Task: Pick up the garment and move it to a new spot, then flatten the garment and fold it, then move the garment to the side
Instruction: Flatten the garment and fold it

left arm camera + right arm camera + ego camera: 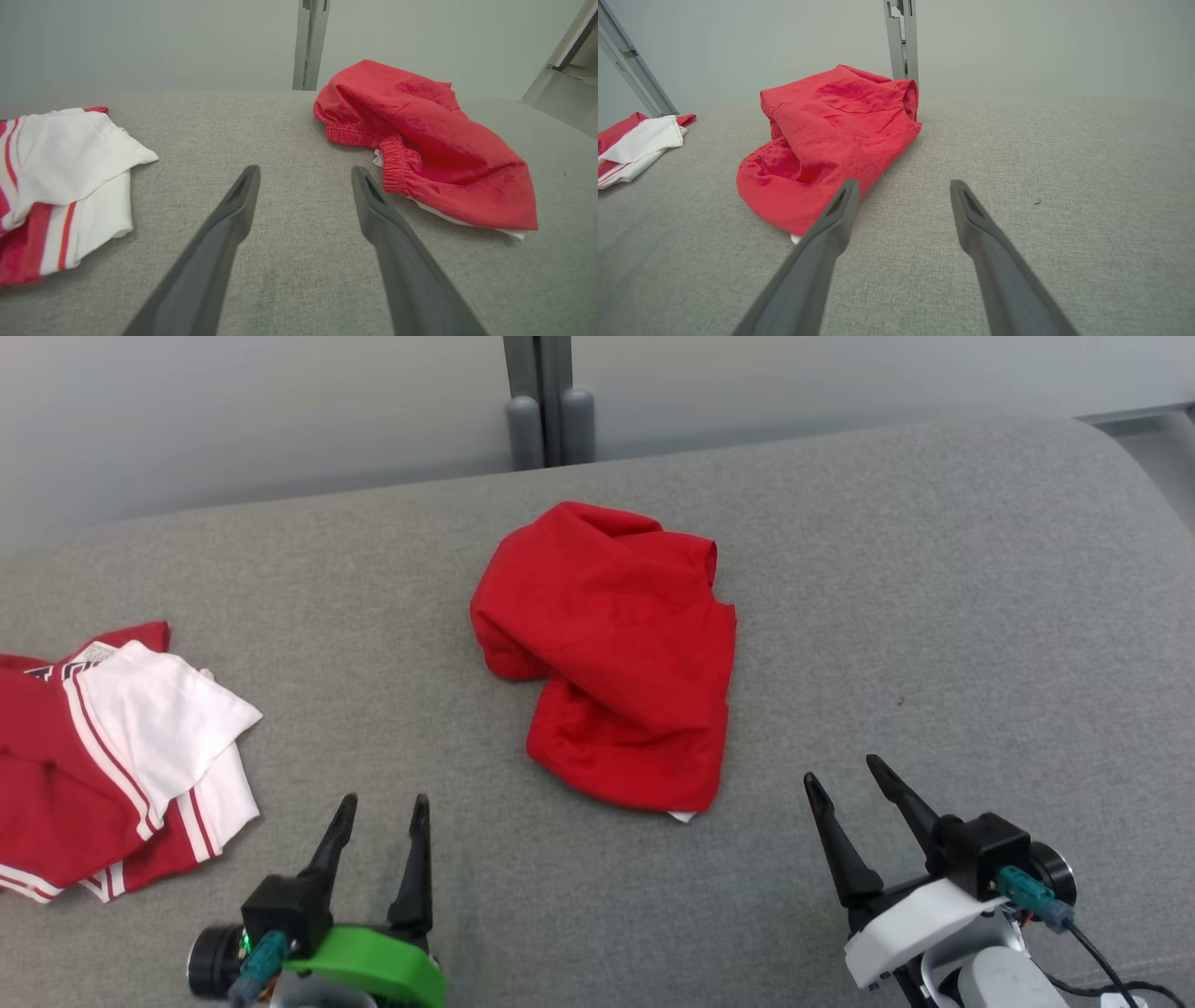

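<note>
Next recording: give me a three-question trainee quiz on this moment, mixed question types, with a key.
1. True or false: the red garment lies crumpled on the grey cushion, with no fingers touching it.
2. The red-and-white garment lies on the robot's: A left, B right.
3. Fill in: the left gripper and right gripper both have their fingers ____.
Key: 1 true; 2 A; 3 open.

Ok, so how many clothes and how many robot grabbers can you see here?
Plain red crumpled cloth garment: 1
Red-and-white striped cloth heap: 1 (cannot tell if it is more than one piece)
Dark two-fingered grippers: 2, the left gripper and the right gripper, both open
Total: 4
</note>
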Available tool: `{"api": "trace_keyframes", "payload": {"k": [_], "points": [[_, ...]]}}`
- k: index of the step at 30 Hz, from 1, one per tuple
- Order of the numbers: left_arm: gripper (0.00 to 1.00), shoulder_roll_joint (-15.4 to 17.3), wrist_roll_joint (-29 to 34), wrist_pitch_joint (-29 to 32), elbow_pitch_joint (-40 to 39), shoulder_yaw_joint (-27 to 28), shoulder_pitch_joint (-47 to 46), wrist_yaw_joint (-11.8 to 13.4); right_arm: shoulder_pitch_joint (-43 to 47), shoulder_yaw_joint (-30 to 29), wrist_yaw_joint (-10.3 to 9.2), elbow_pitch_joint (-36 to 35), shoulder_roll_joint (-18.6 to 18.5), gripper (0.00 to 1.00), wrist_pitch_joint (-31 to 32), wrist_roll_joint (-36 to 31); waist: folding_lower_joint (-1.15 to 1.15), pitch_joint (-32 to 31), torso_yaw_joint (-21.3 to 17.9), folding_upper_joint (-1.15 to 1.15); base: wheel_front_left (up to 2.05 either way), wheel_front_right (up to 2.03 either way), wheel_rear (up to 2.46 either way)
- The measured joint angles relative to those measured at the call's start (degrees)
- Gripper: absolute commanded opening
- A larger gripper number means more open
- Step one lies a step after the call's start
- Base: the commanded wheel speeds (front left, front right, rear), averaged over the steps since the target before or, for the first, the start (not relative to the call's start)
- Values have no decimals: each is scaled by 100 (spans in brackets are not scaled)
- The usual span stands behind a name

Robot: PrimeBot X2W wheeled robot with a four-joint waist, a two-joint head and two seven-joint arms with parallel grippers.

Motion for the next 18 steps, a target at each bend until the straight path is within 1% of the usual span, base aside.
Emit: {"api": "trace_keyframes", "payload": {"k": [5,9,12,18], "points": [[100,134,-30,0,11,-420,-834,-2,-325,35,0,-111,1,100,0,-1,0,355,-44,0,0,0,0],[100,234,-167,0,199,-903,-1381,-4,-469,54,0,-178,-1,100,0,27,0,696,-118,0,0,0,0],[100,358,-328,0,438,-1200,-1678,-5,-558,88,0,-218,-1,100,0,85,0,939,-206,0,0,0,0],[100,552,-634,0,1061,-1649,-1936,-7,-649,98,0,-230,-1,100,0,187,0,1313,-486,0,0,0,0]]}}
